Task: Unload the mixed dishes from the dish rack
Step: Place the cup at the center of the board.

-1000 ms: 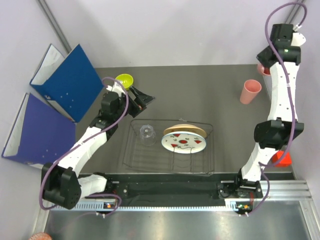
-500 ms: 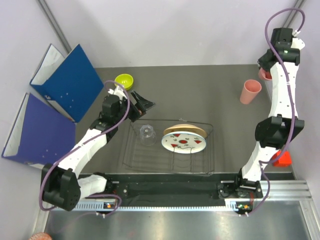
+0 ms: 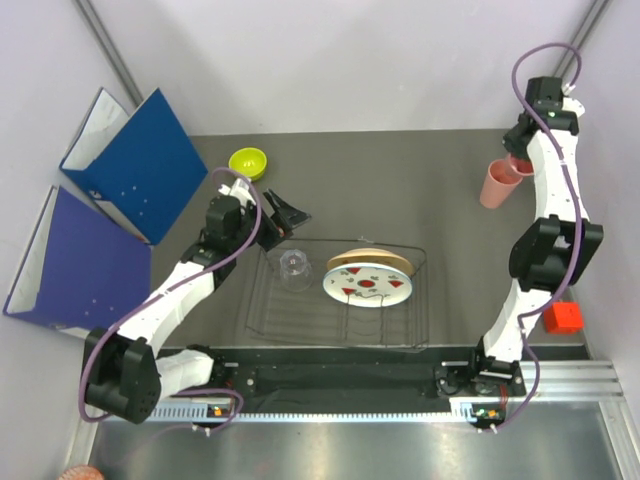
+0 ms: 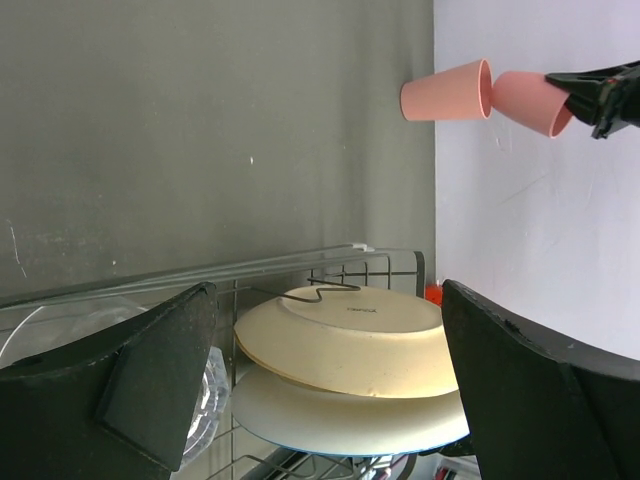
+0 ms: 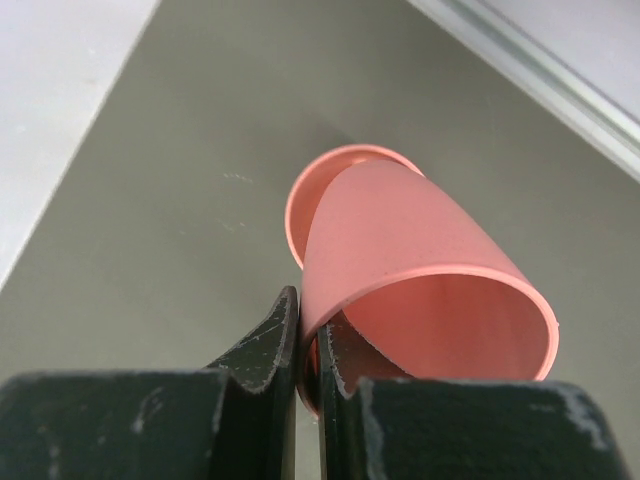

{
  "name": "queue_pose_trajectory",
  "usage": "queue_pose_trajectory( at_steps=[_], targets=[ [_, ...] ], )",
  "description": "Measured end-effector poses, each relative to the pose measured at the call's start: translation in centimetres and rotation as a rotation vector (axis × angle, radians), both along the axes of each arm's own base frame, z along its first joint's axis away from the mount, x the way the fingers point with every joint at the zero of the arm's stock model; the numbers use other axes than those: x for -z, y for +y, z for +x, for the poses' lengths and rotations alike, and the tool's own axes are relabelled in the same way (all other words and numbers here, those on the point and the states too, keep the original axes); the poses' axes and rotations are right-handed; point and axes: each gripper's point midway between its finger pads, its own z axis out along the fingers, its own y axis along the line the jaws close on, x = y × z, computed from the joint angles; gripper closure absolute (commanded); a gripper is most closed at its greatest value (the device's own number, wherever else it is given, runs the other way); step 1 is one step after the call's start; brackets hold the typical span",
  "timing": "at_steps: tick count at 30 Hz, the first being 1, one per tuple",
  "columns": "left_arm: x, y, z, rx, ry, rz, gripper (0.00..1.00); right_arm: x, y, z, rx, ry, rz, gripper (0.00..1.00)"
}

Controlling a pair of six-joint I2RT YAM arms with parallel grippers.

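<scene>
**Pink cup held at the far right of the table; a glass and two plates in the rack**

A pink cup [image 5: 420, 250] is clamped by its thin wall between the closed jaws of the right gripper [image 5: 308, 320]. It is held tilted, close over a second pink cup [image 3: 496, 185] that stands on the table [image 3: 400, 190] at the far right. Whether the two cups touch cannot be told. The held cup is judged to be light, stiff plastic, so a pinch at the rim should be enough.

The left gripper [image 3: 285, 212] is seen with its jaws wide apart at the left end of the black wire rack [image 3: 300, 318], near a clear glass [image 3: 293, 268] inside it. The glass is judged fragile and slippery, and best taken across its wall near the rim. In the middle of the rack, a tan plate [image 3: 368, 259] and a white plate with red marks [image 3: 368, 285] are leaned together. They look stiff and heavier, and are best taken at the raised edge. A lift may be snagged by the upright wires, one of which is bent over the tan plate.

A green bowl [image 3: 248, 160] is set on the table beyond the rack. Blue folders [image 3: 140, 165] are stood at the left and an orange block [image 3: 562, 318] lies at the right, both apart from the rack.
</scene>
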Motion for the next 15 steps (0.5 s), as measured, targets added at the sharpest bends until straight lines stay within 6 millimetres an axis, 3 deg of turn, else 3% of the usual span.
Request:
queue_pose_trajectory(
  at_steps=[8, 15],
  targets=[
    [0.3, -0.2, -0.3, 0.015, 0.009, -0.003, 0.03, 3.2, 0.3, 0.2, -0.013, 0.031, 0.016, 1.0],
    [1.0, -0.2, -0.4, 0.021, 0.027, 0.001, 0.03, 3.1, 0.3, 1.0, -0.029, -0.001, 0.012, 0.98]
  ],
)
